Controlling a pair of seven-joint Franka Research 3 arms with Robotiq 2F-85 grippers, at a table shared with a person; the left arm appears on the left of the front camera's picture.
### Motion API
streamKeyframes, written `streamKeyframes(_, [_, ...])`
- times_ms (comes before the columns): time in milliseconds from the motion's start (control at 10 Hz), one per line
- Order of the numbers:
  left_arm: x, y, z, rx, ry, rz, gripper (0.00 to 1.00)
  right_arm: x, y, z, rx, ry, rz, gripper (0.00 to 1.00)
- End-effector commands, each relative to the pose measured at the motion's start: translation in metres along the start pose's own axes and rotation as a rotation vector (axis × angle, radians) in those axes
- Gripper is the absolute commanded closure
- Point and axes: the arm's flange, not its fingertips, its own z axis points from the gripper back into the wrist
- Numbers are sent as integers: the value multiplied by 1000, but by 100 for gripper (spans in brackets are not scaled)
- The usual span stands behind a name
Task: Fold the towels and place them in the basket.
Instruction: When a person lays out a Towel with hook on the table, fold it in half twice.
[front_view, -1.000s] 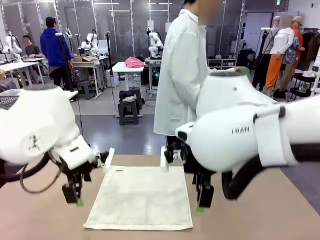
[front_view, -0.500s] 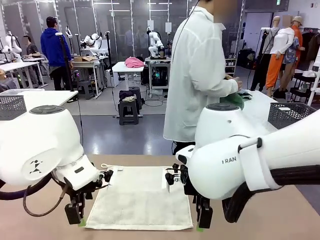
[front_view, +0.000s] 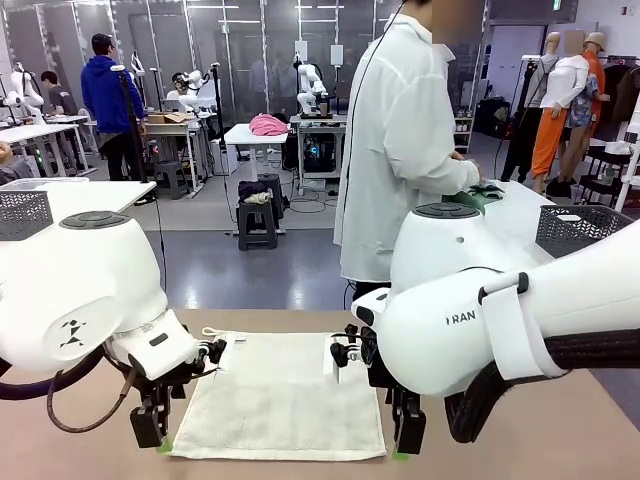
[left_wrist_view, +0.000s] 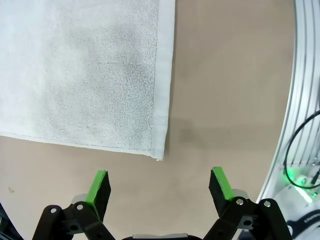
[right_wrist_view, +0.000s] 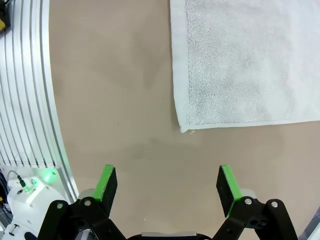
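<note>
An off-white towel (front_view: 280, 395) lies spread flat on the brown table, its little loop at the far left corner. My left gripper (front_view: 150, 437) hangs open just above the table by the towel's near left corner. My right gripper (front_view: 405, 442) is open by the near right corner. In the left wrist view the towel (left_wrist_view: 85, 75) ends in a corner just ahead of the open left gripper (left_wrist_view: 160, 187). The right wrist view shows the towel (right_wrist_view: 245, 65) with a corner ahead of the open right gripper (right_wrist_view: 167, 189). The person (front_view: 400, 150) handles a green cloth (front_view: 468, 197). A dark mesh basket (front_view: 580, 230) stands at the right.
A second grey mesh basket (front_view: 22, 213) sits on a white table at the left. The person in a white coat stands at the far side, turned toward the right-hand white table. The table's metal rail (right_wrist_view: 30, 100) runs beside my right gripper.
Both grippers have come down and back to the towel's near corners. The far corners still lie flat. The person has turned to the right-hand table.
</note>
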Motion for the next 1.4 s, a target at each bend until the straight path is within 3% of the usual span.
streamKeyframes(0, [2, 1, -3, 1, 27, -10, 0, 5, 1, -2, -14, 29, 93, 0])
streamKeyframes(600, [3, -1, -38, -23, 13, -12, 0, 25, 2, -38, -37, 47, 73, 0])
streamKeyframes(1300, [2, 5, -64, -40, 23, -76, 0, 16, -15, -70, -50, 56, 38, 0])
